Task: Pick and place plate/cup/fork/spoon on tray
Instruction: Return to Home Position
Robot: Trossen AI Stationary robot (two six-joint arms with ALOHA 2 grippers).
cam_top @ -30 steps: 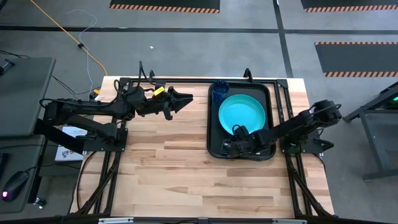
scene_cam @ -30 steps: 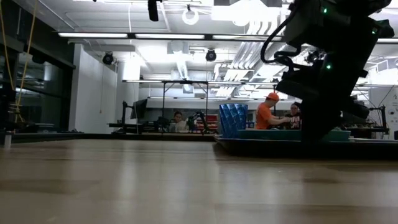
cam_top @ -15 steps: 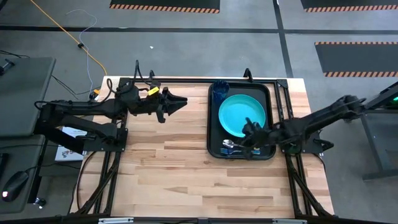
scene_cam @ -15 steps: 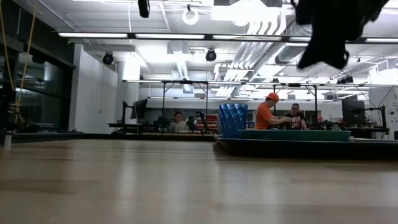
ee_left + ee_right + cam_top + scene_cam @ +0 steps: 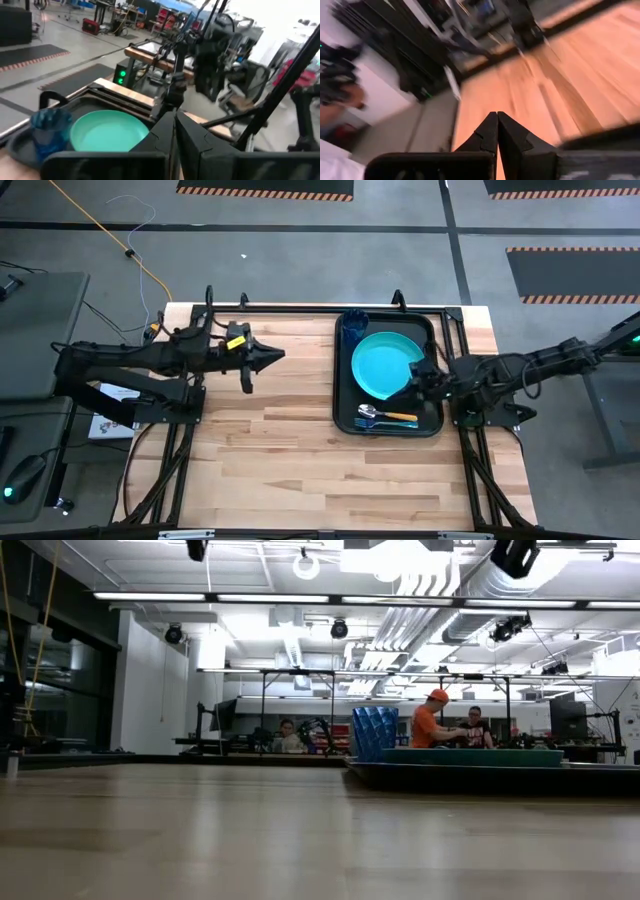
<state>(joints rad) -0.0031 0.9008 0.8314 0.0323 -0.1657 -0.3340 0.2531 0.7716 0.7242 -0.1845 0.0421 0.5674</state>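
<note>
A pale wooden table (image 5: 300, 440) stands on a grey floor (image 5: 300, 260), which carries a yellow cable (image 5: 100, 230) at the far left and black mats (image 5: 265, 188) with orange-striped edges along the top. A grey desk (image 5: 40, 310) sits off the table's left side. Over the table's left half, the left gripper (image 5: 276, 355) hangs above bare wood, well apart from the tableware; its wrist view shows the fingers (image 5: 165, 131) pressed together, holding nothing. On the table's right half lies the black tray (image 5: 341, 385). The dark-blue cup (image 5: 352, 328) stands in its far left corner, the turquoise plate (image 5: 385, 365) fills its middle, and the spoon (image 5: 386, 414) and fork (image 5: 384, 424) lie side by side along its near edge. The right gripper (image 5: 420, 372) hangs over the tray's right side by the plate's edge, fingers (image 5: 487, 131) clenched to a point and empty. Seen from table height, the room behind is a bright workshop with benches, ceiling pipes and a person (image 5: 433, 720) in orange. From there the tray's rim (image 5: 480, 776) hides the spoon and fork. Only the cup's upper part (image 5: 375, 735) and a band of the plate (image 5: 470, 756) rise above it. Both arms are cut off at the top edge. The fork is hard to make out from above, a thin blue line just beside the spoon. The right wrist view is blurred, showing little more than wood.
</note>
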